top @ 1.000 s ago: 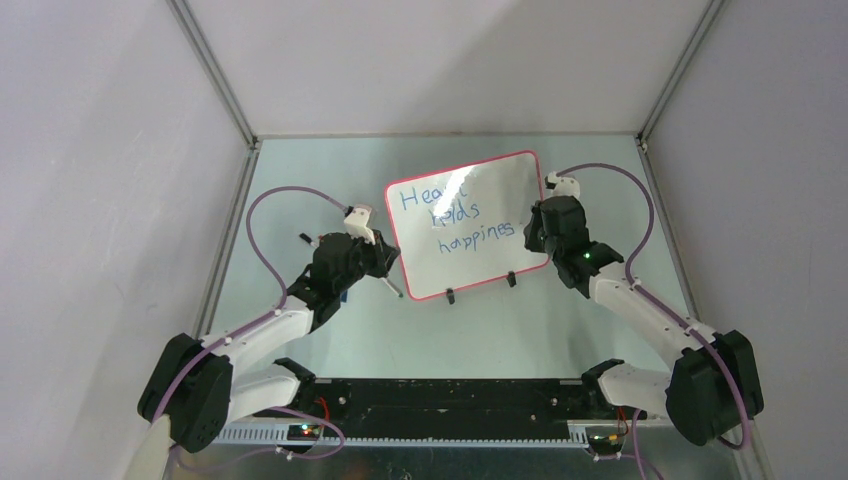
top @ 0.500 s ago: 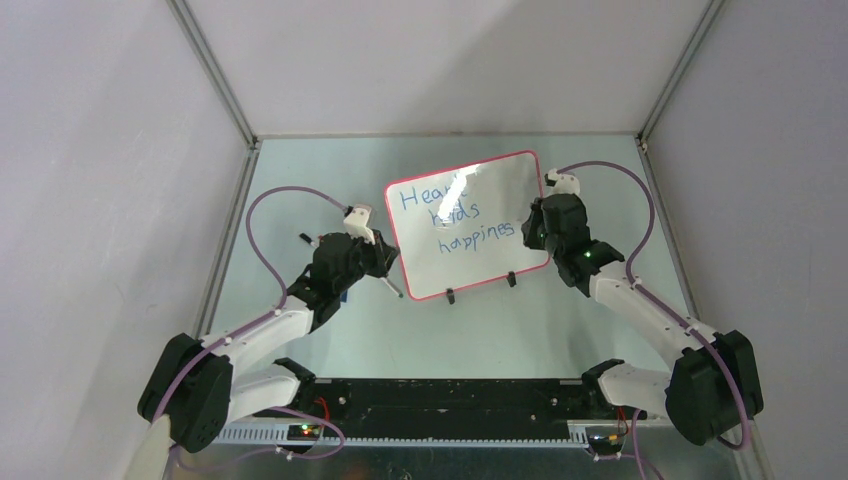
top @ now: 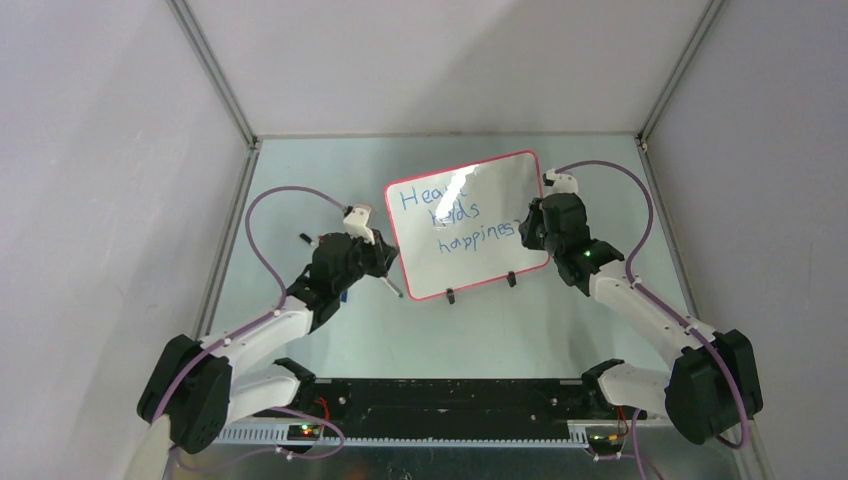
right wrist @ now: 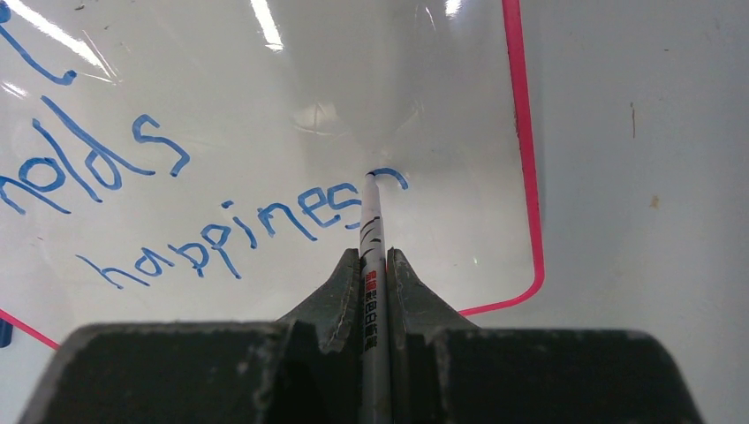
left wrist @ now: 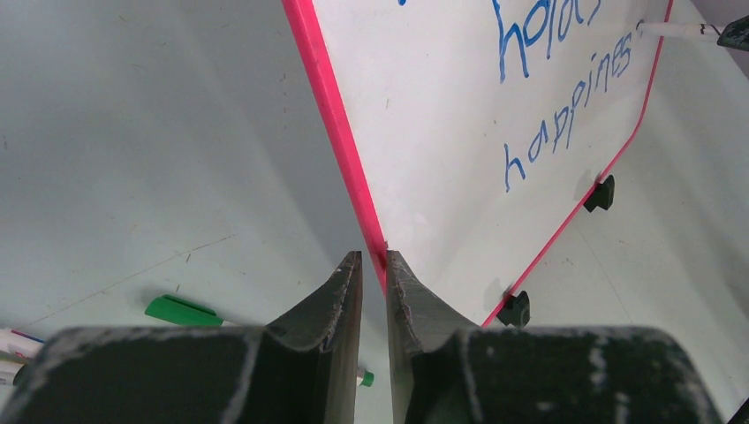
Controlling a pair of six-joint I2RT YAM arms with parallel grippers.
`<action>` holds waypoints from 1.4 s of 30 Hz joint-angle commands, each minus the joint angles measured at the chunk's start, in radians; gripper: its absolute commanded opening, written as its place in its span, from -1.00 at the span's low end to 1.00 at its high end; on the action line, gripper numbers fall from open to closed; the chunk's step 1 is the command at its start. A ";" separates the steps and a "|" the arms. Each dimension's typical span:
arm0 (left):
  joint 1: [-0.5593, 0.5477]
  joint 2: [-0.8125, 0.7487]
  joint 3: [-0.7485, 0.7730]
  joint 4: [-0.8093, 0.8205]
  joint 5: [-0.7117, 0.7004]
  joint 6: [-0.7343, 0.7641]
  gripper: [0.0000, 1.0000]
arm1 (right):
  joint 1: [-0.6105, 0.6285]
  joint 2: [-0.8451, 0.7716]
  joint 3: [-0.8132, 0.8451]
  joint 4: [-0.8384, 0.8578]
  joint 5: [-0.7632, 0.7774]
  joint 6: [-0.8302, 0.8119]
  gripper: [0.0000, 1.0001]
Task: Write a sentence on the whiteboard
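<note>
The whiteboard [top: 470,268] stands tilted at mid-table, red-framed, on two black feet. The sentence [top: 458,214] is in blue marker: "Heart", "holds", "happines" plus a fresh curved stroke [right wrist: 389,175]. My left gripper [top: 392,258] [left wrist: 374,256] is shut on the board's left red frame [left wrist: 340,150], which runs between its fingertips. My right gripper [top: 527,232] [right wrist: 373,256] is shut on a thin white marker [right wrist: 370,231]. The marker's tip touches the board at the end of the third line. From the left wrist view the same marker [left wrist: 676,31] meets the board at the top right.
A green-capped marker [left wrist: 181,310] lies on the table beside my left fingers, and shows below that gripper [top: 391,288] from above. More pens poke in at the left edge [left wrist: 11,341]. Grey enclosure walls stand close on both sides and behind the board.
My right gripper has shifted slightly up and left at the end of the third line, adding a new blue stroke after "happines". The left gripper and board have not moved.
</note>
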 commanded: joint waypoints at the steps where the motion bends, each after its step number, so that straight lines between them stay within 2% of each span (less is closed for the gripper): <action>1: -0.005 -0.029 0.004 0.005 -0.022 0.026 -0.58 | -0.001 0.001 0.037 -0.024 -0.006 -0.001 -1.00; 29: -0.005 -0.025 0.005 0.008 -0.017 0.024 -0.58 | 0.000 -0.012 0.026 -0.070 0.094 0.009 -1.00; 42: -0.006 -0.029 0.003 0.006 -0.020 0.024 -0.58 | 0.000 -0.010 0.013 -0.092 0.070 0.013 -1.00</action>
